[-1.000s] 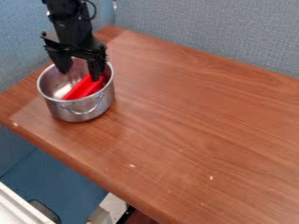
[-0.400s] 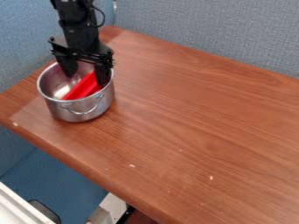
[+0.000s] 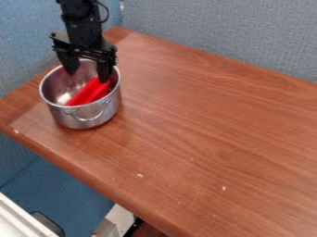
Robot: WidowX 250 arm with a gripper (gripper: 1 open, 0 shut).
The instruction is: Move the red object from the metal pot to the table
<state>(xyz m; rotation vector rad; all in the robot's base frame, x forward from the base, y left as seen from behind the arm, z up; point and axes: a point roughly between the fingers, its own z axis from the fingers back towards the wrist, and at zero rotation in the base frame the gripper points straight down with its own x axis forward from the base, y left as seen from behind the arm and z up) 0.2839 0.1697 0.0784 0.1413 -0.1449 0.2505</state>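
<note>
Now red object (image 3: 87,92) lies in metal pot (image 3: 77,113); hand (image 3: 88,67) fingers apart above.

Behind my workspace stands a blue-grey textured wall (image 3: 210,28). Below the near edge I see a blue floor (image 3: 50,190), a pale strip (image 3: 15,222) at the corner, and something dark, perhaps a stand's foot (image 3: 47,222)

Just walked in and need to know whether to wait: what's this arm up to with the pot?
A single robot arm has its gripper pointing down into the metal pot, which stands near the left corner of the table. Its fingers are open, set around the upper end of the red object, which lies slanted inside the pot. Nothing is gripped or lifted yet; the red object has not reached the table.
</note>
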